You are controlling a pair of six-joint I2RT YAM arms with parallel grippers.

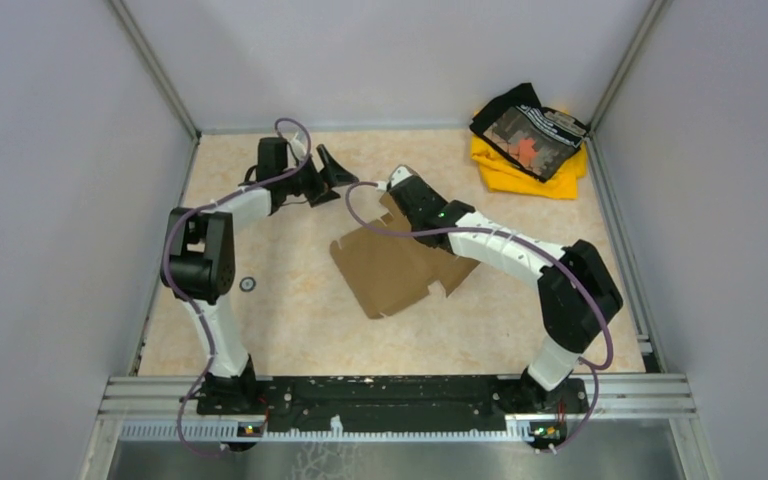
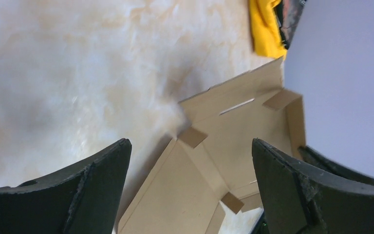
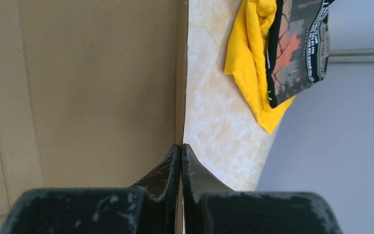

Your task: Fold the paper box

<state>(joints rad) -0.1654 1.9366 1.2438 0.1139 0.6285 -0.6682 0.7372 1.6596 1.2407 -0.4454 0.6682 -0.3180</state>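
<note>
Top external view gives me the paper box [image 1: 395, 270] lying mostly flat near the middle of the table [image 1: 280, 330], between my two arms. My right gripper [image 1: 398, 180] sits at the box's far edge. On the right wrist camera its fingers [image 3: 165, 170] are pressed together, pinching a thin raised cardboard edge. My left gripper [image 1: 332, 168] hangs near the box's far left side, apart from it, fingers [image 2: 102, 170] spread wide and holding nothing. A yellow and black cloth pile [image 1: 530, 150] lies in the far right corner.
</note>
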